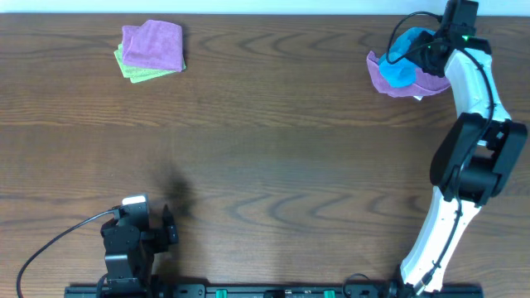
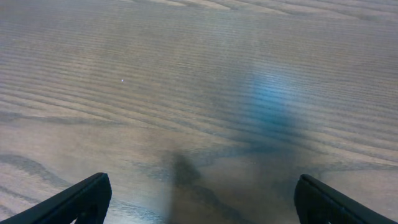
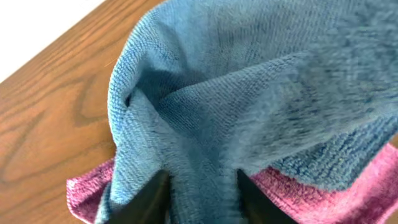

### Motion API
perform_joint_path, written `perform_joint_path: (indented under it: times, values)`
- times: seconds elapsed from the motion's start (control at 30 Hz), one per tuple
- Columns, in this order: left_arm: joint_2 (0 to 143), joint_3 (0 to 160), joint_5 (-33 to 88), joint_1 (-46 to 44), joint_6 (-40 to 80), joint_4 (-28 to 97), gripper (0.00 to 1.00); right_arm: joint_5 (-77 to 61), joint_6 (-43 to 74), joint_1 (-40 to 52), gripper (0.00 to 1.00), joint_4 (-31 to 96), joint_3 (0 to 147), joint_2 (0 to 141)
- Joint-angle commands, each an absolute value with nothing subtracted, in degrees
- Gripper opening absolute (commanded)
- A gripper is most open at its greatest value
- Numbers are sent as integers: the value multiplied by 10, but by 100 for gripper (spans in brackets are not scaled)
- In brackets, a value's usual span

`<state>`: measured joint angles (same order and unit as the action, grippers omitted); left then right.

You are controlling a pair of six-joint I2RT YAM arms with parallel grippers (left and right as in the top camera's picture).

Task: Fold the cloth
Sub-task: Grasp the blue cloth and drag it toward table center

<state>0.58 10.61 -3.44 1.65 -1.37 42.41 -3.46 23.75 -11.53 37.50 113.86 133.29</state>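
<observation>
The right gripper (image 3: 202, 199) pinches a bunched ridge of the cloth (image 3: 249, 93), seemingly raised above a purple cloth (image 3: 93, 193) at the desk's (image 1: 290, 149) far right; the left gripper (image 2: 199, 199), jaws wide, sits well apart, near-left.

That sky-blue microfibre cloth (image 1: 402, 58) is bunched up in a crumpled heap near the table's (image 1: 273, 141) far right corner, sitting on a purple cloth (image 1: 426, 81).

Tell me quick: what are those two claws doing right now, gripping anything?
Left gripper: open, holding nothing.
Right gripper: closed on the blue cloth.
</observation>
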Motion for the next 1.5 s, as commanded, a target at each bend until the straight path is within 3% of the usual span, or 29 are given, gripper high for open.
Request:
perform_joint_path:
  times: [0.0, 0.07, 0.77, 1.47]
  values:
    - [2, 95, -40, 15, -17, 432, 95, -37, 238, -112, 17, 383, 1148, 1340]
    - [2, 95, -40, 15, -17, 432, 95, -37, 238, -112, 1, 392, 1148, 1340]
    - [2, 95, -40, 15, -17, 432, 95, -14, 237, -63, 1, 464, 1148, 1274]
    - [2, 95, -40, 15, -17, 432, 95, -2, 240, 51, 2, 680, 1148, 1151]
